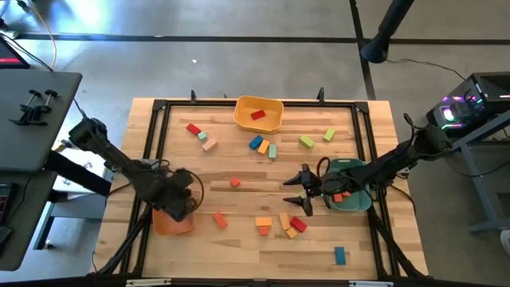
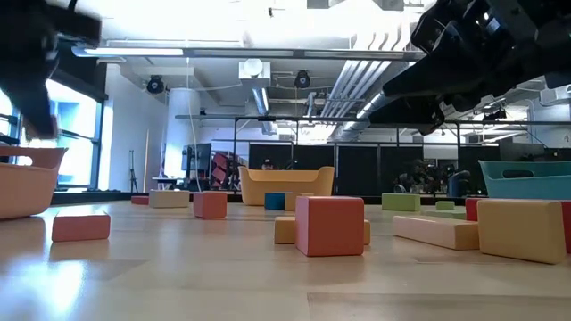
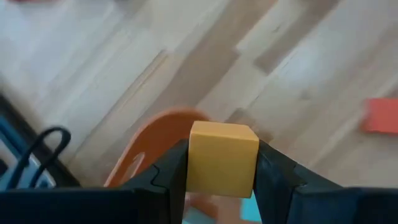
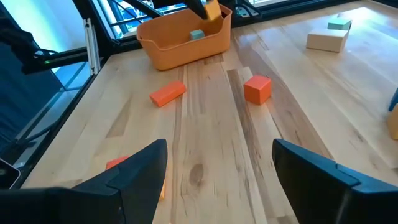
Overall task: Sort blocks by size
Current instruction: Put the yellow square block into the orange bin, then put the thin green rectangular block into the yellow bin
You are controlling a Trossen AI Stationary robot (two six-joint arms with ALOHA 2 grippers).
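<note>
Pale wood planks form the tabletop [image 1: 239,247], framed by a black rail, with wooden blocks scattered across its middle. At the left, the left gripper [image 3: 221,180] hangs over the orange bin [image 1: 172,221] near the front-left corner, its fingers [image 3: 169,177] clamped partway shut on a yellow cube [image 3: 222,158]. The bin's rim shows just under the cube in the left wrist view, so a release slightly off-centre could bounce the cube off the rim and back onto the wood. A teal block [image 4: 196,35] already lies inside that bin.

Further right, loose blocks wait: a red block [image 1: 220,219], an orange cube [image 1: 235,182] and an orange-and-tan cluster [image 1: 284,223]. The right gripper [image 1: 304,191] hovers beside the teal bin [image 1: 355,199], fingers [image 4: 134,171] spread wide and empty. Descending onto the tight cluster could nudge neighbours or catch two sizes at once, spoiling the sort.
</note>
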